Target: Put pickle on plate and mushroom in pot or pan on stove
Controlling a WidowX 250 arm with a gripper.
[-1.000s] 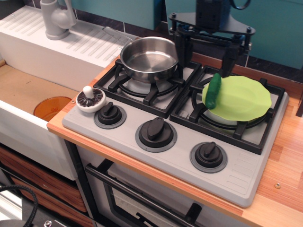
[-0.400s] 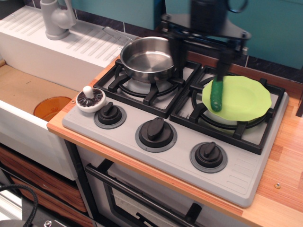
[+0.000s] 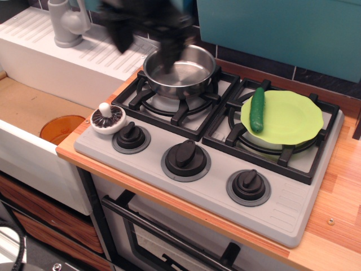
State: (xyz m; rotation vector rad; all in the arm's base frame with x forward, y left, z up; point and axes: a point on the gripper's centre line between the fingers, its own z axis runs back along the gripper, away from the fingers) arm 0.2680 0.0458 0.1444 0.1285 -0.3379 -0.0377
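Note:
The dark green pickle (image 3: 257, 110) lies on the left edge of the lime-green plate (image 3: 293, 118), which rests on the right burner of the grey stove (image 3: 214, 180). The mushroom (image 3: 108, 118) lies gills-up on the stove's front left corner, next to the left knob. The steel pan (image 3: 177, 70) sits empty on the left burner. My gripper (image 3: 145, 45) is motion-blurred above the pan's far left rim. Its fingers stand apart and hold nothing.
An orange bowl (image 3: 62, 129) sits in the sink at the left. A grey faucet (image 3: 67, 22) stands on the white drainboard behind it. Three black knobs (image 3: 186, 153) line the stove's front. The wooden counter (image 3: 338, 192) runs along the right.
My gripper let go of the pickle, which now lies on the plate. The gripper moved left from the plate to above the pan. The plate did not move.

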